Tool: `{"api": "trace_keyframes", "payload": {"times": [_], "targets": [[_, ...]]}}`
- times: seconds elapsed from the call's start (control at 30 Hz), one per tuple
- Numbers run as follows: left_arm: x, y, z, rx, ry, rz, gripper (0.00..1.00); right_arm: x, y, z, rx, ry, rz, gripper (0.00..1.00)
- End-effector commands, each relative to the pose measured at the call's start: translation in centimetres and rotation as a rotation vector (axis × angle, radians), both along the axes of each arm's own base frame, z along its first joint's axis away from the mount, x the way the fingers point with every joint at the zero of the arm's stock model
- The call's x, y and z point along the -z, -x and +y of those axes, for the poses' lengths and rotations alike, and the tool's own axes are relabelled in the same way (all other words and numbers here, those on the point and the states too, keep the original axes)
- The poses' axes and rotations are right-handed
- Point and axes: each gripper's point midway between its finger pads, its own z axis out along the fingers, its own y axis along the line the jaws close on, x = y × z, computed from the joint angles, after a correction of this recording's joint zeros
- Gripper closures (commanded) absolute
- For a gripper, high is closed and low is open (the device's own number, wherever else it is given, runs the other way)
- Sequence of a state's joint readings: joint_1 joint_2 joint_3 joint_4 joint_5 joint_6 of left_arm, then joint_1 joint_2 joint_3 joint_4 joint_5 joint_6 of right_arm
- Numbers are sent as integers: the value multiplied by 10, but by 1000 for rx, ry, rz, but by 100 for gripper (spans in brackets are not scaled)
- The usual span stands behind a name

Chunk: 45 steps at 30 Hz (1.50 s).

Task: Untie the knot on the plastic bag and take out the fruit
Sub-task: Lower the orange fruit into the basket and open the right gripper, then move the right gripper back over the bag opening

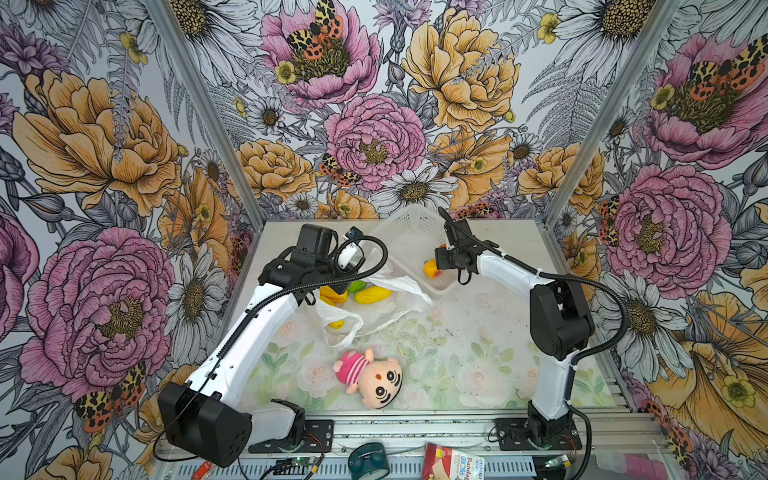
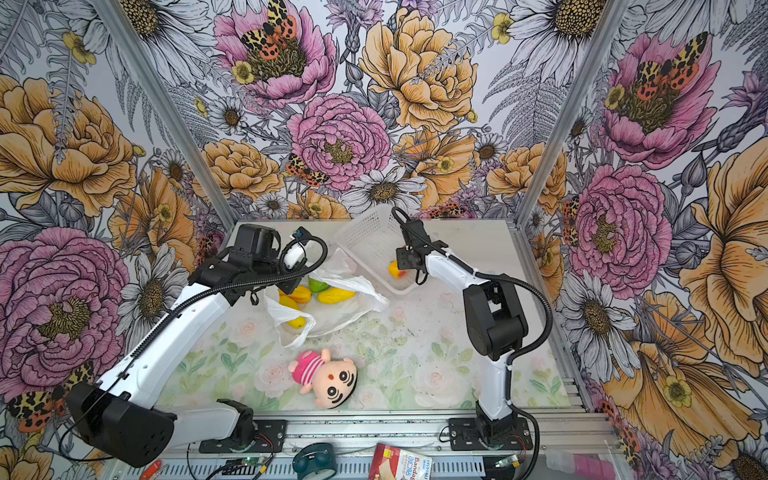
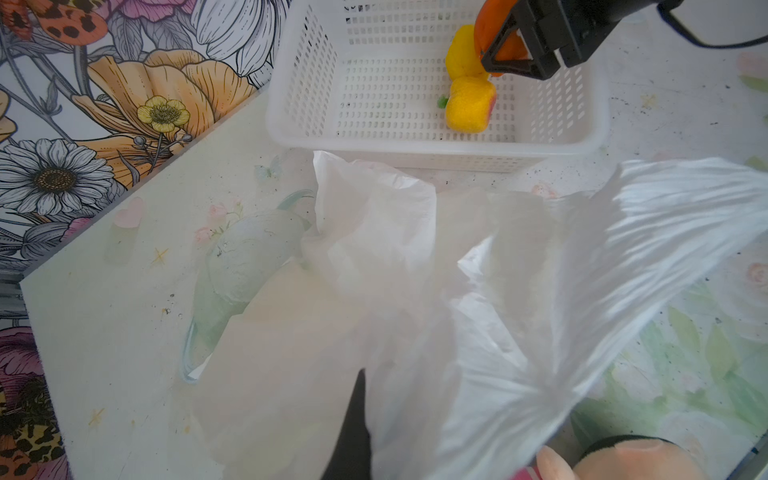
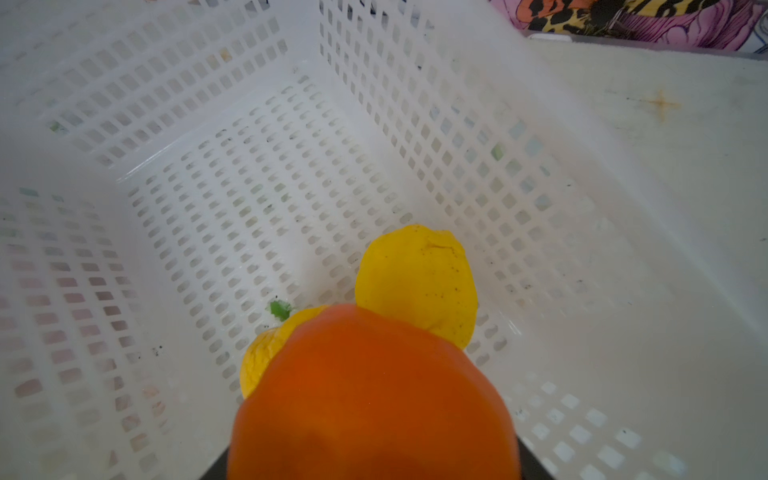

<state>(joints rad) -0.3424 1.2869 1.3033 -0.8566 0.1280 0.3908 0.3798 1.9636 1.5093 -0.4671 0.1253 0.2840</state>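
Bright, even light; blurred wrist foregrounds

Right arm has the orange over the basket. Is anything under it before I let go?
Yes. A round yellow fruit and a second yellow fruit lie on the basket floor, apparently right under the orange in the right gripper. The rest of the floor looks bare.

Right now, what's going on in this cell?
The right gripper holds an orange fruit over the basket, where two yellow fruits lie. The left gripper is shut on a fold of the bag. The bag is open, with yellow pieces and a green one inside. The doll lies apart, untouched.
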Motion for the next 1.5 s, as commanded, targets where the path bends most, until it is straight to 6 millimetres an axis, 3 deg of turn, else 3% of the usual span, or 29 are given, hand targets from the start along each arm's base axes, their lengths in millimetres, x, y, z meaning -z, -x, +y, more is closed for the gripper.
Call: {"api": "trace_keyframes", "payload": {"times": [0.0,0.07,0.23,0.33,0.7,0.93,1.13,1.3,1.47], "targets": [[-4,-5,2,-23,11,-15,100,4,-6,-2,21,-8,22,55],[-4,-5,2,-23,11,-15,100,7,-8,-4,27,-8,30,52],[-4,-6,2,-24,12,-16,100,8,-7,-7,37,-13,34,29],[-4,-6,3,-26,13,-16,100,2,-5,-7,32,-23,27,22],[-5,-6,3,-27,15,-16,100,-26,7,-1,13,-11,-41,18],[-5,-6,4,-29,16,-18,100,-80,32,-1,9,-38,-208,18],[-5,-6,3,-28,16,-15,100,-150,79,15,-86,-133,-434,27],[-5,-6,4,-29,18,-17,100,-206,143,59,-313,-234,-643,39],[-6,-6,3,-26,20,-18,100,-236,222,110,-618,-282,-804,46]]}}
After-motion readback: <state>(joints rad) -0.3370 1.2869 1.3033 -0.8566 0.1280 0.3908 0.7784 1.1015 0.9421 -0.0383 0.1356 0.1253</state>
